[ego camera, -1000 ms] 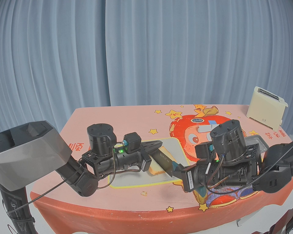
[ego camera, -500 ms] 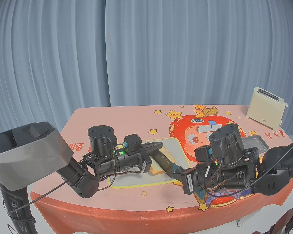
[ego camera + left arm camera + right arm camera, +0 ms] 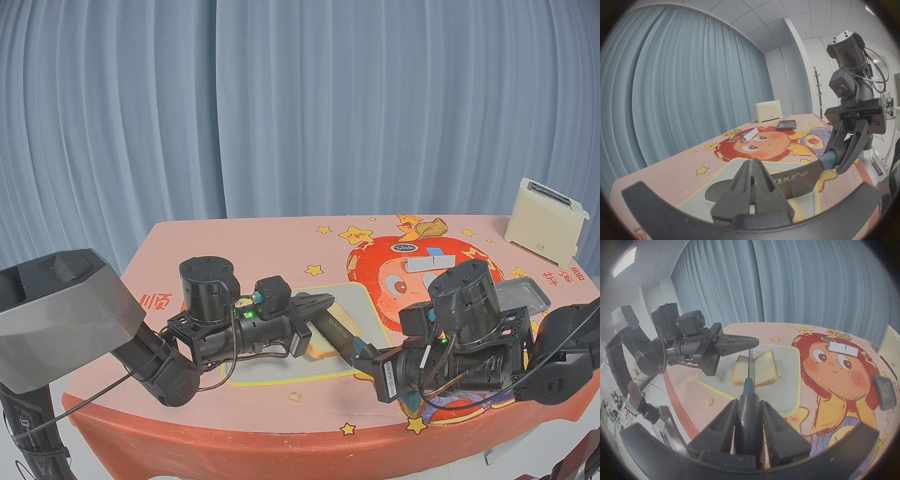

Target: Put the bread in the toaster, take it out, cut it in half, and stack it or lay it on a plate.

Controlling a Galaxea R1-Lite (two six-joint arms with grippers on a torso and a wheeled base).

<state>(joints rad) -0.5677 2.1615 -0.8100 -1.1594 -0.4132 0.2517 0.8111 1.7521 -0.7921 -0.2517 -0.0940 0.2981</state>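
A slice of bread (image 3: 320, 344) (image 3: 762, 366) lies on the grey cutting board (image 3: 275, 369) (image 3: 784, 387). The knife (image 3: 335, 328) (image 3: 793, 180) stands edge-down across the slice's middle, its blade sunk into it. My right gripper (image 3: 365, 355) (image 3: 748, 403) (image 3: 835, 160) is shut on the knife's teal handle at the board's front right. My left gripper (image 3: 328, 300) (image 3: 753, 162) (image 3: 755, 341) is shut and lies level just over the bread's far side, across the top of the blade; I cannot tell whether it touches the bread. The white toaster (image 3: 545, 222) (image 3: 767, 111) stands at the table's far right.
A dark metal tray (image 3: 525, 292) (image 3: 786, 124) (image 3: 885, 392) sits right of the board, behind my right arm. A crumb (image 3: 294, 396) (image 3: 710, 402) lies near the table's front edge. White and blue cards (image 3: 428, 261) lie on the printed tablecloth.
My right arm has sunk a little and drawn toward the front edge, and the knife blade sits lower in the bread. The left gripper has barely moved.
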